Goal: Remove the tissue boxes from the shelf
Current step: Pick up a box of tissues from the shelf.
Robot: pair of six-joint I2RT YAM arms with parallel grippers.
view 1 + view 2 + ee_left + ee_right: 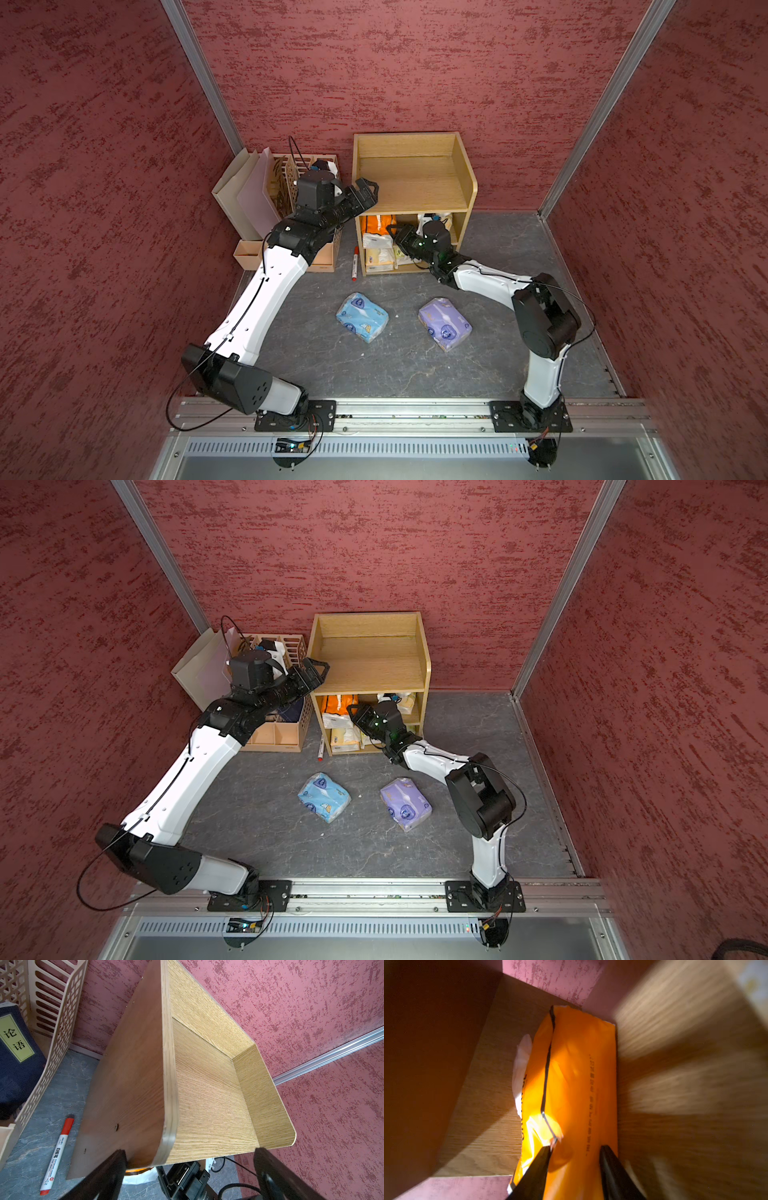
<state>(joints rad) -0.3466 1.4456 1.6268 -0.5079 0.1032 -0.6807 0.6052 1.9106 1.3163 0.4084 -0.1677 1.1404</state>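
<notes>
left arm stretches up the left of the frame in both top views, left end effector (368, 191) raised, its fingers (108, 1172) spread wide. right arm folds at centre right, right end effector (395, 233) low, its fingers (537, 1167) narrowly apart.

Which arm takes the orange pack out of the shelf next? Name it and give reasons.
Right. The right pincer is inside the shelf's middle tier, jaws either side of the orange tissue pack's end. The left pincer hangs open by the top tier, touching no pack.
</notes>
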